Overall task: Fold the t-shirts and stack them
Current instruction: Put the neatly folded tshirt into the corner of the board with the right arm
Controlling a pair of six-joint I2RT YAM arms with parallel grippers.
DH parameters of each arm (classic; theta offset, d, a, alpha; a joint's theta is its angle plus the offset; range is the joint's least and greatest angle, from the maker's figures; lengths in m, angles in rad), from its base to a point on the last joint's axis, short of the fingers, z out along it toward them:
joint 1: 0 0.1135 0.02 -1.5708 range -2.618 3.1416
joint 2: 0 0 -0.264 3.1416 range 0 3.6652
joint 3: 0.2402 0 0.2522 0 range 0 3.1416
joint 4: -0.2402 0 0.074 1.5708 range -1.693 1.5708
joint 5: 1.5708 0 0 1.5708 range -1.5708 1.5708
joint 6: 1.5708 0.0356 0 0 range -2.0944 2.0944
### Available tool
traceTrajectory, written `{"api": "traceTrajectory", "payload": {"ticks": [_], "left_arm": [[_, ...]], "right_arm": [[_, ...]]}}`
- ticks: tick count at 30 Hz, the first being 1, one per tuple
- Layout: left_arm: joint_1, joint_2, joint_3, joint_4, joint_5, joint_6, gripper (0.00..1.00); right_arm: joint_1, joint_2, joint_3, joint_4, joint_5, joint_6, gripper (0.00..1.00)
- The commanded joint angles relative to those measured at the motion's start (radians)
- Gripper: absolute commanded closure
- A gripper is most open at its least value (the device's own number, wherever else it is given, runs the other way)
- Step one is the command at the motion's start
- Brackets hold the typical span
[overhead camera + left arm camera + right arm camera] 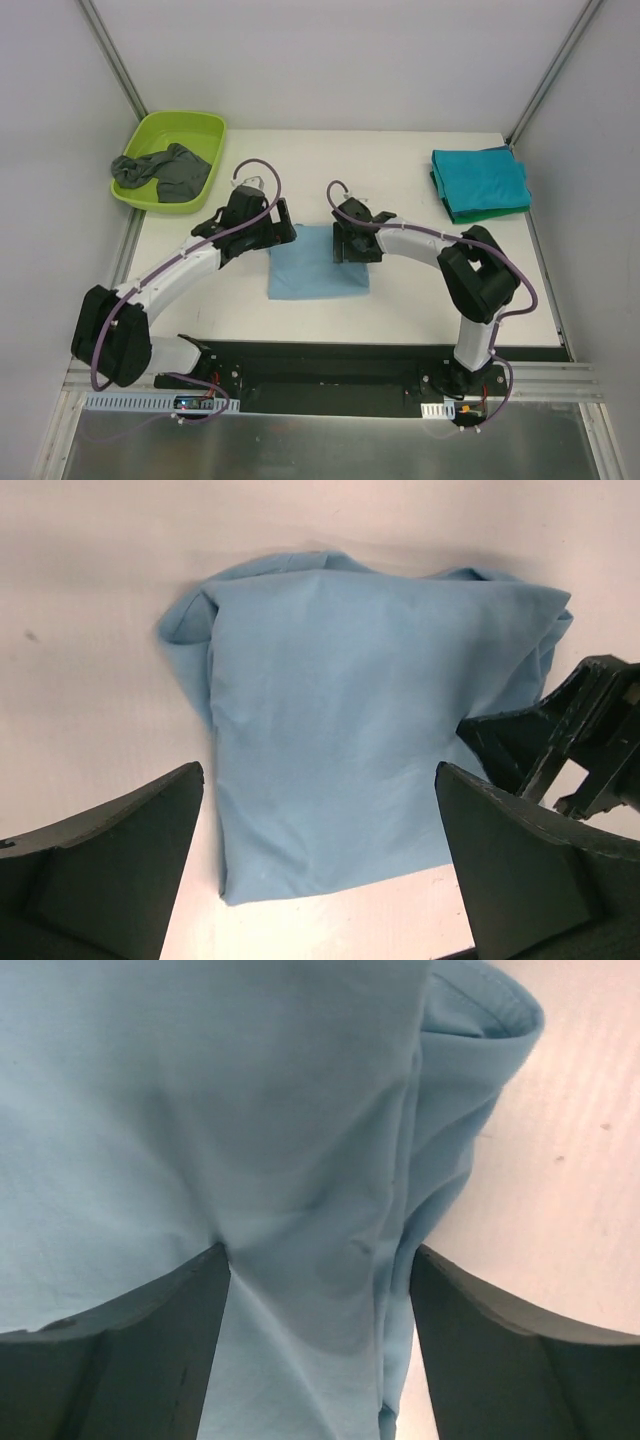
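Right gripper (318, 1360) jaws wide, pressed down on the light blue t-shirt (318, 265), cloth puckered between its fingers. Left gripper (320, 880) also spread wide, empty, over the shirt's far-left corner. Shirt is a folded rectangle mid-table (420, 305), long axis left-right, slightly skewed. Both arms reach forward and inward, elbows out. Teal t-shirt (480, 178) folded far right; dark grey t-shirt (168, 170) crumpled in the lime tub (200, 125).

top: overhead, far | wrists: close, downward | shared: light blue t-shirt (310, 272)
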Motion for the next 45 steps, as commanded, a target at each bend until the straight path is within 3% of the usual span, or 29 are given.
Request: {"api": "traceTrajectory", "payload": {"ticks": [1, 4, 6, 9, 16, 20, 29, 36, 45], "left_arm": [[-0.005, -0.125, -0.075, -0.049, -0.095, -0.005, 0.01], [-0.003, -0.198, -0.114, -0.074, -0.113, -0.016, 0.01], [-0.003, -0.251, -0.144, -0.092, -0.137, -0.03, 0.01], [-0.002, -0.307, -0.181, -0.109, -0.191, -0.01, 0.01], [0.001, -0.377, -0.177, -0.187, -0.338, 0.016, 0.01], [0.003, -0.403, -0.183, -0.195, -0.406, 0.03, 0.01], [0.009, -0.385, -0.194, -0.203, -0.59, 0.006, 0.01], [0.021, -0.406, -0.194, -0.204, -0.638, 0.006, 0.01], [0.026, -0.451, -0.204, -0.206, -0.677, -0.057, 0.01]], "right_arm": [[0.04, 0.087, 0.023, 0.016, -0.055, 0.031, 0.34], [0.048, 0.091, 0.028, 0.054, -0.035, 0.016, 0.73], [0.046, 0.102, 0.049, 0.065, -0.017, -0.034, 0.83], [0.048, 0.102, 0.095, 0.064, 0.072, -0.25, 1.0], [0.014, 0.021, 0.137, 0.11, 0.435, -0.815, 1.0], [-0.078, -0.016, 0.14, 0.151, 0.476, -1.057, 1.0], [-0.237, -0.054, 0.217, 0.217, 0.518, -1.374, 1.0], [-0.345, -0.059, 0.304, 0.271, 0.562, -1.415, 1.0], [-0.414, -0.038, 0.502, 0.062, 0.509, -1.248, 1.0]]}}
